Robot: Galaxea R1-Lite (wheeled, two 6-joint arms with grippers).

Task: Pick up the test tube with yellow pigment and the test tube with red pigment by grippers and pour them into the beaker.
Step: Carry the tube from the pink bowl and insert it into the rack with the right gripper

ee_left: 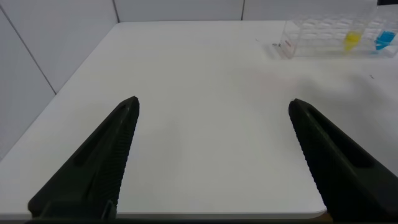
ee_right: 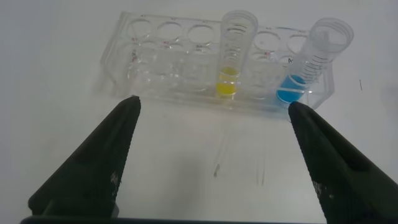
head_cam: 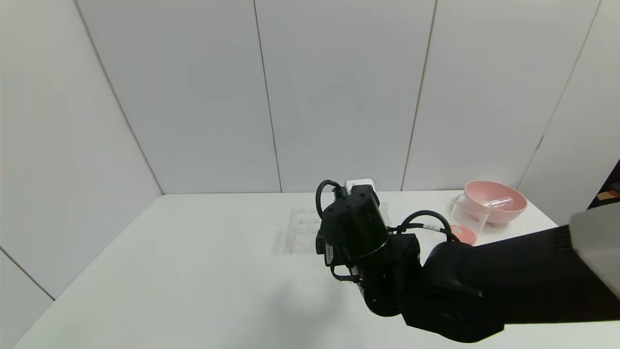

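— Table [head_cam: 193, 271] first: what stands on it?

— White top. At its far right I see a pink bowl [head_cam: 499, 203] with a clear tube lying in it, and just in front of that the beaker [head_cam: 469, 224], holding reddish liquid at the bottom.

— And your arms?

— My right arm [head_cam: 484, 286] reaches in over the middle, covering part of the clear rack [ee_right: 211, 68]. My right gripper [ee_right: 214, 155] hangs before the rack, jaws spread wide, nothing between them. My left gripper [ee_left: 214, 155] sits over bare table well away from the rack, also spread wide and empty.

— Tubes?

— Yellow tube [ee_right: 233, 53] stands upright in the rack; a blue tube [ee_right: 314, 59] leans two holes along.
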